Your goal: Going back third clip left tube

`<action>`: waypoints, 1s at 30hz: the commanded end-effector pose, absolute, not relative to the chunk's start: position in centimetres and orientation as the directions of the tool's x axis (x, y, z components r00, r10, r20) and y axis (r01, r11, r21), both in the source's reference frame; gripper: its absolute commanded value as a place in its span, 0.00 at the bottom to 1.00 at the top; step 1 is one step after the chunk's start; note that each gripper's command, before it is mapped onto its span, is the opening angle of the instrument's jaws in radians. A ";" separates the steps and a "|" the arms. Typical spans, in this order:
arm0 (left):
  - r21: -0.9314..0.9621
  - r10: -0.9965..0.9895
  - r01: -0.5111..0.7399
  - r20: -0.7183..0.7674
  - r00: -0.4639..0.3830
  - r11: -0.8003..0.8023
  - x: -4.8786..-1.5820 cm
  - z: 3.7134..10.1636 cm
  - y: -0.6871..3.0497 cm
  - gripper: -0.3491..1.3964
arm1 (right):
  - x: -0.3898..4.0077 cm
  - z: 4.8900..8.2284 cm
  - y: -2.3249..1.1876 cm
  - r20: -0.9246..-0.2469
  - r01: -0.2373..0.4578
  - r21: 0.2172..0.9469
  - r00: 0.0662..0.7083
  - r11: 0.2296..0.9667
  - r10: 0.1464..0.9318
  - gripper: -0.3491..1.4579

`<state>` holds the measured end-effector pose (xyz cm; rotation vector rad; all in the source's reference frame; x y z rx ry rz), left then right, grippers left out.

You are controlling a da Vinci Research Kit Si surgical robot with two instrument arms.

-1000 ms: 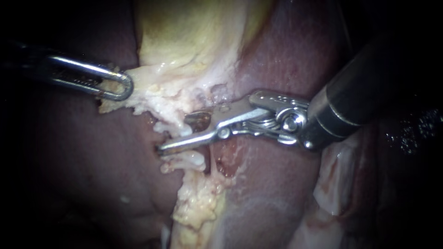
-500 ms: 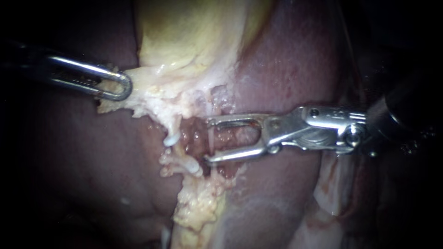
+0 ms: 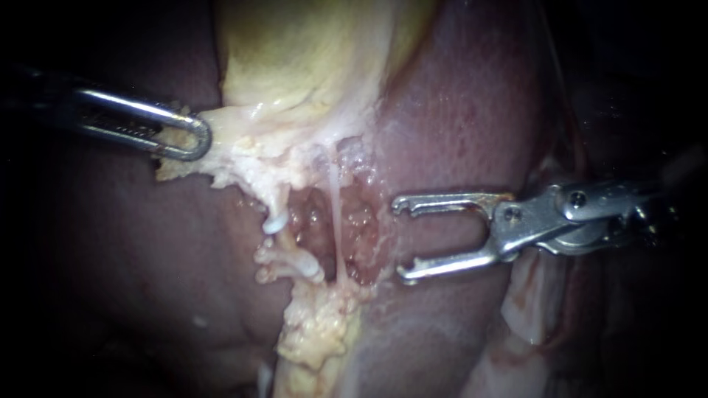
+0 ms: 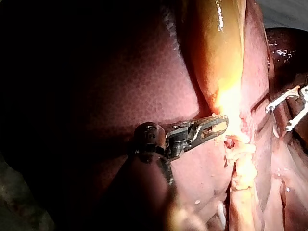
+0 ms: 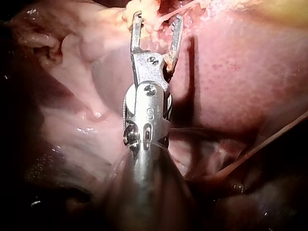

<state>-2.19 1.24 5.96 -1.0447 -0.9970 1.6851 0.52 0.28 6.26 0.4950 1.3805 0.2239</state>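
My left instrument (image 3: 193,138) comes in from the left, its jaws shut on the pale lower edge of the yellow gallbladder (image 3: 310,59). The left wrist view shows the same hold by my left instrument (image 4: 215,127) on the gallbladder (image 4: 216,48). A thin pale tube (image 3: 335,214) runs down through the raw red pocket below that edge. A second tube with white clips on it lies just left of it. My right instrument (image 3: 402,239) stands to the right of the tube with open, empty jaws, clear of it.
Dark red liver (image 3: 457,96) surrounds the pocket on both sides. A lumpy yellow strip of fat (image 3: 317,332) runs down below the tube. In the right wrist view, the open jaws of my right instrument (image 5: 157,20) point at the pale tissue ahead.
My right instrument's jaws, which lay over the tube a second ago, opened and drew back to the right, off the tube. My left instrument has held still.
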 end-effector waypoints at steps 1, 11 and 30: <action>-0.922 0.945 -0.267 -0.216 -0.248 -0.280 -2.21 5.96 1.23 0.00 | 0.49 6.25 0.29 -0.883 0.133 0.458 0.188 0.879 0.431 0.47; -0.918 0.941 -0.273 -0.220 -0.256 -0.288 -2.41 6.19 1.18 0.00 | 0.36 6.19 0.35 -0.887 0.124 0.448 0.189 0.885 0.422 0.47; -0.912 0.936 -0.273 -0.235 -0.261 -0.305 -2.64 6.56 1.12 0.00 | 0.37 6.16 0.32 -0.889 0.123 0.442 0.189 0.888 0.417 0.47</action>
